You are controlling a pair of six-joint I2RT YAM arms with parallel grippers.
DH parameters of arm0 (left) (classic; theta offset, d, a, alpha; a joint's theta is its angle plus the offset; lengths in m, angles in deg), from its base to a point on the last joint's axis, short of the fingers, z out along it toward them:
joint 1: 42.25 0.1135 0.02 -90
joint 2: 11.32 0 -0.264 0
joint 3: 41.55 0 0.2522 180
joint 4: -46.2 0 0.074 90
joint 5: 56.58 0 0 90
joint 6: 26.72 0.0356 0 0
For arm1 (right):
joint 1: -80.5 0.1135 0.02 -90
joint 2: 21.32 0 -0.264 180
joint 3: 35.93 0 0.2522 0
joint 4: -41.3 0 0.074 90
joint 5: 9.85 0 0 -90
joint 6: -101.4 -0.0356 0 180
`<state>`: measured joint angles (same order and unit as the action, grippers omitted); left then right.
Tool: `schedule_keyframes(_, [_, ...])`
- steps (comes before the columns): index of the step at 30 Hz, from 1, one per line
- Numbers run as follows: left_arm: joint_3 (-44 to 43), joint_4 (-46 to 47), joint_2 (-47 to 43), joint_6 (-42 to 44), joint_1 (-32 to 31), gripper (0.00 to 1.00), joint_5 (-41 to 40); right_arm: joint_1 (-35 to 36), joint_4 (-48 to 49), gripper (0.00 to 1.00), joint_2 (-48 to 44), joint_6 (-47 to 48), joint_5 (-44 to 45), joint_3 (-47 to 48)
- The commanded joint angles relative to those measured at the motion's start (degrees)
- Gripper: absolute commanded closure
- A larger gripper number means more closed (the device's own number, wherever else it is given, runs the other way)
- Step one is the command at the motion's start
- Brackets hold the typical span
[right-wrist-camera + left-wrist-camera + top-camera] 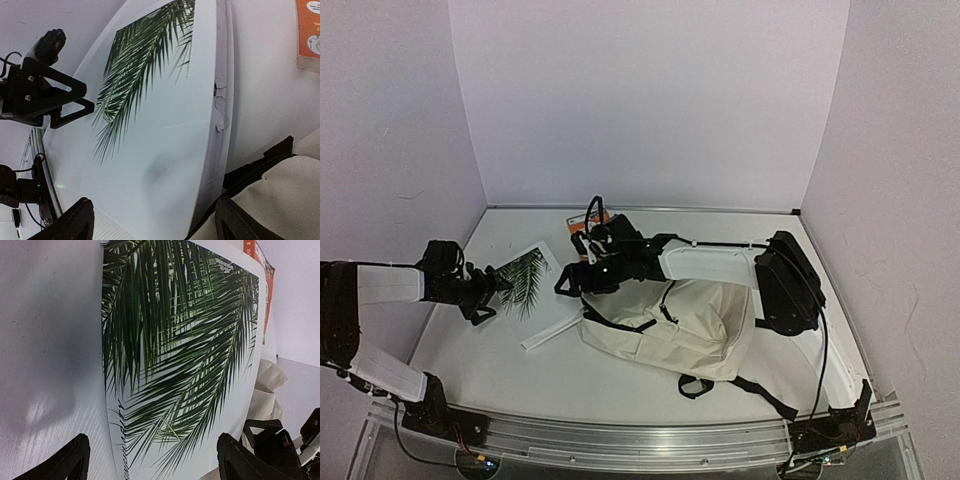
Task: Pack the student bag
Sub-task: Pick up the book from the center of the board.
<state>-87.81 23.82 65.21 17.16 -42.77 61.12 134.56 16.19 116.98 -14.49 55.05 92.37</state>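
As left gripper [492, 298] gapes, right arm [710, 265] outstretched leftward

Palm-leaf book [542, 297] lies flat, an orange packet [582, 222] near it.

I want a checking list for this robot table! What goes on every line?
Surface: white table, shiny.
Job's things: cream bag lying flat, partly under the right arm; palm-leaf book left of the bag.
Clutter: orange packet behind.
Grippers: left gripper open over the book; right gripper open over the book's edge, by the bag.
Cables: black cable along the right arm.
Surroundings: plain white walls; metal rail in front.
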Motion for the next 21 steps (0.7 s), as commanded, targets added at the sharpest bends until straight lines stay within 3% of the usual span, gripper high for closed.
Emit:
schedule_keyframes(1, [-1.17,2.03,2.06,2.06,0.34,0.13,1.28,-0.47,0.29,0.17,1.18,-2.43,3.63,3.82])
schedule_keyframes(7, [-1.45,3.95,5.96,2.40,0.34,0.24,2.61,-0.50,-0.84,0.19,9.28,-6.32,1.70,9.11])
schedule_keyframes(13, [-0.92,7.17,9.61,1.84,0.34,0.31,5.22,-0.49,-1.10,0.19,11.52,-7.53,2.59,11.28])
schedule_keyframes(17, [-0.74,8.26,11.25,1.60,0.34,0.36,6.23,-0.46,-1.04,0.19,14.94,-8.44,-3.68,15.27])
schedule_keyframes(21, [-0.56,8.40,12.02,1.39,0.34,0.39,7.22,-0.46,-0.80,0.26,17.83,-9.19,-9.13,17.86])
